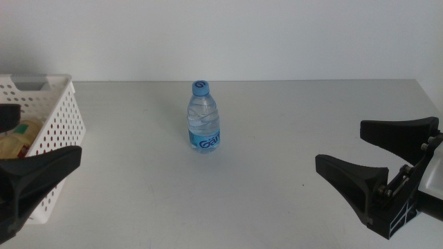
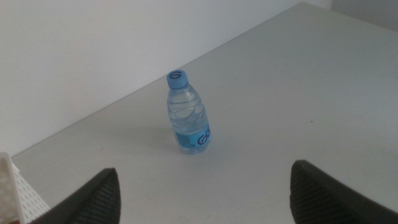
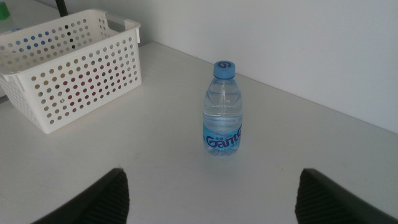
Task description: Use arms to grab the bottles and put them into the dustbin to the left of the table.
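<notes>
The water bottle (image 1: 203, 117) stands upright on the tabletop (image 1: 277, 138), well ahead of both the left claw (image 1: 21, 162) and right claw (image 1: 377, 155), jaws apart, so a hasty approach may topple it.

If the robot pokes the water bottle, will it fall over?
Probably, if poked high up: the water bottle stands upright, tall on a narrow base. It looks nearly full, so likely heavy for its size. On its side, its round body would probably roll. Both grippers, left and right, are open, not touching it.
</notes>
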